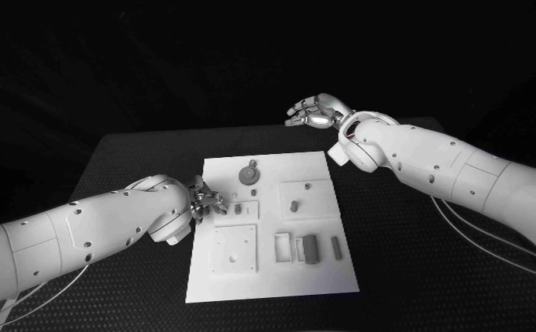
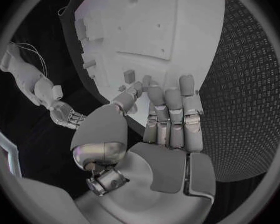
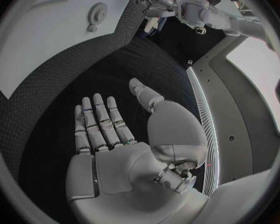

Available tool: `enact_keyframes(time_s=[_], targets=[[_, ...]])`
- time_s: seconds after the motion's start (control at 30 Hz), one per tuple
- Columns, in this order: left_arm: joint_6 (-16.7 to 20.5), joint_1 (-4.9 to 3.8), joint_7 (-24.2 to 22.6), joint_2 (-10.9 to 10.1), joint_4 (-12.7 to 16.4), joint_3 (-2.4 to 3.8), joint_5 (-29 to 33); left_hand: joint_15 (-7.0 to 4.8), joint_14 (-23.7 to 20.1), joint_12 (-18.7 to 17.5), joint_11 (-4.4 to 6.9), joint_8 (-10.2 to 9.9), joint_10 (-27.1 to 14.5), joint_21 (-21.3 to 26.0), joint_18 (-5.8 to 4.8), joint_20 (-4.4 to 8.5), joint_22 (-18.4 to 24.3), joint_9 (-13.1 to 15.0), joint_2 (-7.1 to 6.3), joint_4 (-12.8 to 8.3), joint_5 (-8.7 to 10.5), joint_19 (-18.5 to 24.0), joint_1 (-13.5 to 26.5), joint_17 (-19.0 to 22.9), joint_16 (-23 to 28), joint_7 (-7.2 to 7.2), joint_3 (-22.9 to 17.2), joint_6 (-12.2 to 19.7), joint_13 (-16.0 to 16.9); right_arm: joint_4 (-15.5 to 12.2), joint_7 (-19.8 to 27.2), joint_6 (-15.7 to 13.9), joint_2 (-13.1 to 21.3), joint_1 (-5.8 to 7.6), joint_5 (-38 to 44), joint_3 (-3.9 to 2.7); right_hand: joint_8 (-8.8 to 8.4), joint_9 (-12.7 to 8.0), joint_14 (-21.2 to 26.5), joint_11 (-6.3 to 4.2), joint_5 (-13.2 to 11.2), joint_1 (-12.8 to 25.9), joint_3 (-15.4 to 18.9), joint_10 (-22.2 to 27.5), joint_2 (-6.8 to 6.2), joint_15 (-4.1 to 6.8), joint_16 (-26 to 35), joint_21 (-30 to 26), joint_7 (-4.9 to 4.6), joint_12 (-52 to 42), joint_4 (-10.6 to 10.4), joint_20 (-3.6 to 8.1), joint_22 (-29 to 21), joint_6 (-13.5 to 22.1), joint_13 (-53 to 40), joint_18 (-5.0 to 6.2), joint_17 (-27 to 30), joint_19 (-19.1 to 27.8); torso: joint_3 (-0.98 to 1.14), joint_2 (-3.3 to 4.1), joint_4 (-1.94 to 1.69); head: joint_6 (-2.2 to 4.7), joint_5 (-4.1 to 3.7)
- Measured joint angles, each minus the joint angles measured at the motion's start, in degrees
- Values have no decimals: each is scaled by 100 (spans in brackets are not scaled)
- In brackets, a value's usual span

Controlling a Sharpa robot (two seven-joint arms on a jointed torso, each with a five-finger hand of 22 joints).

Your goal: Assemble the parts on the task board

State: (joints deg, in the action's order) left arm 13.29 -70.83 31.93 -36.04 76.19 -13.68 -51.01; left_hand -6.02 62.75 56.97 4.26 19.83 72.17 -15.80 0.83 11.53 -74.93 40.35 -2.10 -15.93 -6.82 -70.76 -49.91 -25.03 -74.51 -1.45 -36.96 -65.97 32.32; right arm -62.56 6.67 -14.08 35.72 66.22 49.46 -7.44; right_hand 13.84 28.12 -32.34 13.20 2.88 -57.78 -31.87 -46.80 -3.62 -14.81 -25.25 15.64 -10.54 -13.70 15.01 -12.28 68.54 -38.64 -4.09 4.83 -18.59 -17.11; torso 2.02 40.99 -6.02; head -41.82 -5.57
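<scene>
Table: black table [image 1: 134, 154] with a fine woven, diamond-like texture; dark room behind it
Board: white, flat, rectangular task board [image 1: 273, 227] in the middle of the table; shallow square recesses and small holes cut into its matte face
Parts: a round toothed gear [image 1: 248, 175] near the far end; an oval slot piece [image 1: 293, 206] in a square recess; narrow upright blocks [image 1: 304, 248] near the front right
Left hand: left hand [image 1: 207, 202] at the board's left edge, silver and glossy; fingers bent and pressed side by side over the board, thumb bent toward them; whether anything is pinched, cannot tell
Right hand: right hand [image 1: 316, 111] raised beyond the board's far right corner, well apart from it; fingers extended and slightly spread, palm bare
Cables: thin white cables [image 1: 480, 231] trail under the right arm
</scene>
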Motion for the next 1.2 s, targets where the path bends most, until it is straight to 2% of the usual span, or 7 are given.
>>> enact_keyframes(time_s=[1.2], targets=[[-90,-7,36,28,-22,6,-232,0,0,-22,16,8,-5,0,0,0,2,1,0,19,23,0,0,0,0,-16,51,0,9,-1,-2,20,-2,-2,-2,0,0,-4,0,0,0,0,0,0,0,0,24,-23,0,22,0,0,11,0,0,0,4,0,1,0,-2,-25,-6]])
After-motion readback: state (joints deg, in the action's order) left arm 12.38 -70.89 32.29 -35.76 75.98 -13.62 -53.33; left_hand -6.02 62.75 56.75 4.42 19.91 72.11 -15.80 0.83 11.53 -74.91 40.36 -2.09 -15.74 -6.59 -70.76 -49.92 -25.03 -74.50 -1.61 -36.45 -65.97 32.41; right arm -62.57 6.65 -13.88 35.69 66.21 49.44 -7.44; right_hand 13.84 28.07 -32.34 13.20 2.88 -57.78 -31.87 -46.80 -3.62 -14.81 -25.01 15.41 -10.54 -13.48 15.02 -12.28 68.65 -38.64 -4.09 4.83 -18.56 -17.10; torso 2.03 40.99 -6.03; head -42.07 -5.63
